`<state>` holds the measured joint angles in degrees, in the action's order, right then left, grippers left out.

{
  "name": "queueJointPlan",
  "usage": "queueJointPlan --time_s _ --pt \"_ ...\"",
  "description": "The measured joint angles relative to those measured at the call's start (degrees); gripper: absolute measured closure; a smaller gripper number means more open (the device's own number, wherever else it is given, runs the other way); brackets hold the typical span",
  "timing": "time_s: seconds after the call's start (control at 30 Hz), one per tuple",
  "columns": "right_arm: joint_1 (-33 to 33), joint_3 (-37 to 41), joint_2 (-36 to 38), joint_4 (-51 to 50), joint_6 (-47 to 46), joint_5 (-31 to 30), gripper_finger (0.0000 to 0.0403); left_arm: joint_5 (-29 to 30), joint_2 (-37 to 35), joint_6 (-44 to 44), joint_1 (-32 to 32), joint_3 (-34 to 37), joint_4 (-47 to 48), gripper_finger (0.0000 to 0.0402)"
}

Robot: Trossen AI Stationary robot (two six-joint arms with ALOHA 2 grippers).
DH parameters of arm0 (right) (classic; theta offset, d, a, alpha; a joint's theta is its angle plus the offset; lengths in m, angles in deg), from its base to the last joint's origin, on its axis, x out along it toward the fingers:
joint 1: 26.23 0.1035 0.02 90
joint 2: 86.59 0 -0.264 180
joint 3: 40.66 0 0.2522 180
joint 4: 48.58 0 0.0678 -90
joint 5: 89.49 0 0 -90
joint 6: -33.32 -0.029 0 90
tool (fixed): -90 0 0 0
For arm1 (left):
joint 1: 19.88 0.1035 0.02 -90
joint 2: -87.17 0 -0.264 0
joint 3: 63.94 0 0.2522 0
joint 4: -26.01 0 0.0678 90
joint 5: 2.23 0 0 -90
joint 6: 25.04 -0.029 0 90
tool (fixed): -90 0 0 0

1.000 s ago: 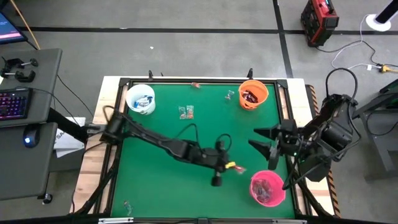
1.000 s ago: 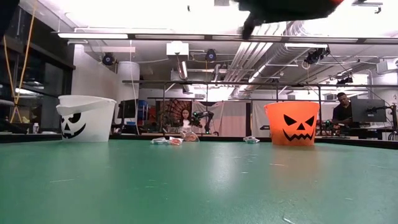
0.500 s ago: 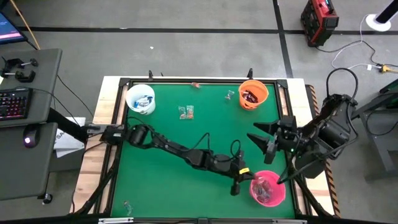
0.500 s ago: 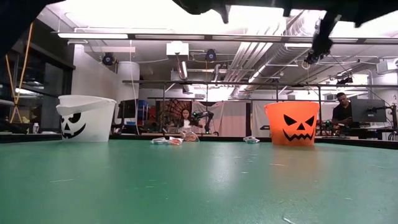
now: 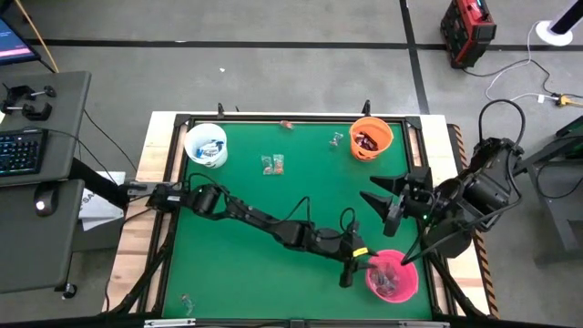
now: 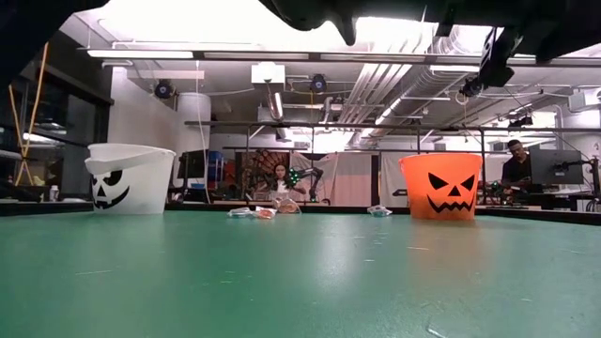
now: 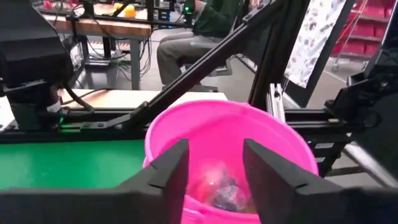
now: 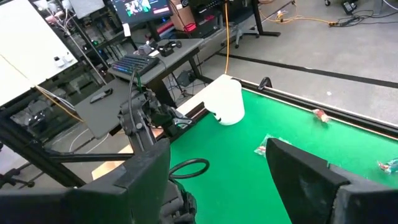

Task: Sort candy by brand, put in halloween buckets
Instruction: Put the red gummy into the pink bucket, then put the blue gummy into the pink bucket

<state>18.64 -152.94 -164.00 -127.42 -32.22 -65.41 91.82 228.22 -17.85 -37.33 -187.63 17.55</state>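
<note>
No brand name or lettering can be read on any wrapper; the only markings are black jack-o'-lantern faces on the white bucket (image 6: 130, 176) and the orange bucket (image 6: 440, 186).

The table (image 5: 273, 210) has a green surface inside a dark frame. Beyond it lies an open workshop with ceiling strip lights and benches; a seated person (image 6: 279, 177) shows in the distance, another person (image 6: 515, 167) stands at a monitor.

The left gripper (image 5: 355, 261) reaches across the table to the rim of the pink bucket (image 5: 393, 278). Its fingers (image 7: 166, 176) are spread, with nothing between them; wrapped candy (image 7: 217, 186) lies inside the pink bucket below.

The right gripper (image 5: 381, 202) hangs above the table's right side, between the orange and pink buckets, fingers spread and empty.

A loose candy cluster (image 5: 271, 164) lies on the green between the white and orange buckets; a further piece (image 5: 338, 139) sits just beside the orange bucket.
</note>
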Motion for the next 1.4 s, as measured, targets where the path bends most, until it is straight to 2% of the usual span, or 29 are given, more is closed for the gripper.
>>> queueJointPlan --time_s 0.13,0.2,0.37,0.53,0.63,0.77,0.9,1.0,1.1,1.23,1.33,1.4 --pt "0.00 0.00 0.00 0.01 0.00 0.01 0.0145 -0.33 -0.03 1.61 -0.17 0.00 0.34 0.0221" --pt "0.00 0.00 0.00 0.02 0.00 0.06 0.0145 -2.57 -1.18 1.61 -0.17 0.09 3.46 0.0209" --pt "0.00 0.00 0.00 -0.52 0.01 1.06 0.0145 -9.74 -8.84 0.92 1.14 -0.02 23.90 0.0204" --pt "0.00 0.02 -0.15 -2.36 0.02 1.05 0.0145 -10.75 -14.85 -2.61 3.27 0.89 47.78 0.0204" --pt "0.00 0.01 -0.63 -3.77 -0.25 1.03 0.0145 -10.86 -18.38 -1.23 3.48 4.39 54.40 0.0204" --pt "0.00 0.02 -1.22 -4.21 -0.95 1.37 0.0145 -9.14 -24.99 3.92 1.99 16.58 52.43 0.0204" --pt "-1.20 0.02 -1.99 -5.43 -6.04 2.00 0.0145 -5.87 -33.33 13.37 -0.85 34.59 41.61 0.0204" --pt "-3.82 0.02 -3.45 -6.48 -7.85 6.10 0.0145 -3.25 -40.61 23.04 -3.51 47.30 32.49 0.0204" --pt "-8.58 0.02 -5.55 -7.06 -7.98 12.74 0.0145 1.22 -47.06 31.95 -6.06 57.36 28.48 0.0204" --pt "-17.72 0.02 -8.98 -6.79 -5.22 21.00 0.0145 8.22 -55.50 39.08 -7.21 63.64 29.33 0.0204" --pt "-26.31 0.02 -12.01 -2.77 1.91 28.21 0.0145 10.07 -60.29 38.80 -5.36 64.81 32.93 0.0204" --pt "-32.48 0.02 -14.40 2.21 7.07 33.67 0.0145 10.01 -63.56 35.61 -3.11 64.74 34.81 0.0204"
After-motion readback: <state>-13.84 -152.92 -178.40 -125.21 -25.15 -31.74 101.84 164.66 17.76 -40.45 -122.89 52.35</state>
